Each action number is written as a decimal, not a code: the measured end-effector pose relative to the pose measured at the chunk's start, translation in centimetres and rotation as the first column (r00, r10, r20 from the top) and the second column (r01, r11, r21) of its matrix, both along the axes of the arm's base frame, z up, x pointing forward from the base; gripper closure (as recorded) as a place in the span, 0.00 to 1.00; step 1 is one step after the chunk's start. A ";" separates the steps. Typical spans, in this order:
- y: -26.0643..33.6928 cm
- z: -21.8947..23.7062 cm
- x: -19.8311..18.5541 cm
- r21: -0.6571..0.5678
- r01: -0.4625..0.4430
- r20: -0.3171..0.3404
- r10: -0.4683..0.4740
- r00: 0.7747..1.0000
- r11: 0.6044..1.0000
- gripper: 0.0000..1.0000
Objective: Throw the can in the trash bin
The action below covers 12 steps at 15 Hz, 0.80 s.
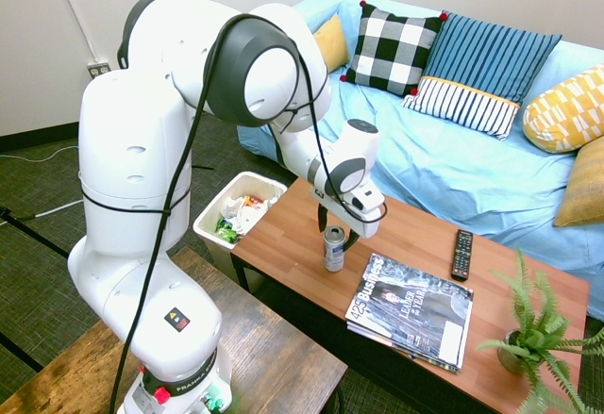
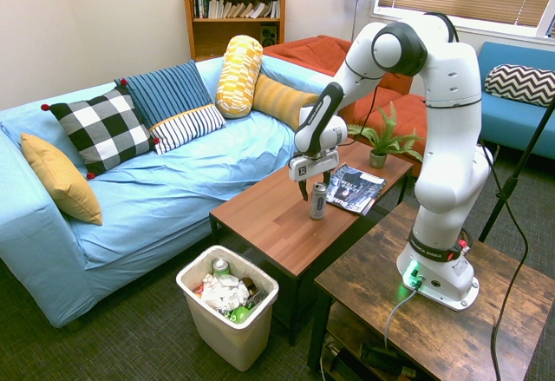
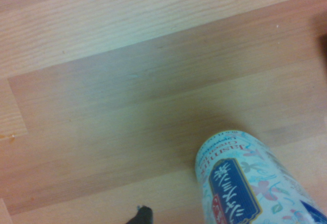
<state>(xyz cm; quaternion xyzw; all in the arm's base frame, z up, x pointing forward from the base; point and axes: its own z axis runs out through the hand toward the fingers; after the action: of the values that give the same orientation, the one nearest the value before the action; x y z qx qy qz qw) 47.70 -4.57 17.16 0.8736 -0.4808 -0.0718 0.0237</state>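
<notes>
Can placed upright on the counter, with the pincer spread around it.

The can (image 2: pixel 318 200) is seen standing on the reddish-brown counter (image 2: pixel 260 216), near its long edge on the side of the arm's base. The pincer (image 2: pixel 317 192) is held low at the can, its two fingers set apart, one to either side; whether the can is touched by them cannot be told. A stack of magazines (image 1: pixel 411 310) is laid just beside the can, a black remote control (image 1: pixel 461 255) is placed beyond the stack, and a potted fern (image 1: pixel 535 334) is set at the counter's far end. The trash bin (image 2: pixel 252 342) is stood on the floor by the opposite end, filled with crumpled paper and wrappers (image 2: pixel 227 292). Pale blue and coloured printing is shown on the can's side.
</notes>
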 end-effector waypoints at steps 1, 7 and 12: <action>0.2 0.0 0.0 0.003 0.000 -0.001 0.000 1.000 1.000 1.00; 0.5 0.3 0.4 0.006 -0.012 -0.003 0.012 1.000 1.000 1.00; 2.9 3.8 1.6 0.010 -0.064 0.039 0.063 0.997 0.998 1.00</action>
<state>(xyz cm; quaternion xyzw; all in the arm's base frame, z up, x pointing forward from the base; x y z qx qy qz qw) 49.27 -1.64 20.97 0.8898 -0.4527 -0.0569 0.0117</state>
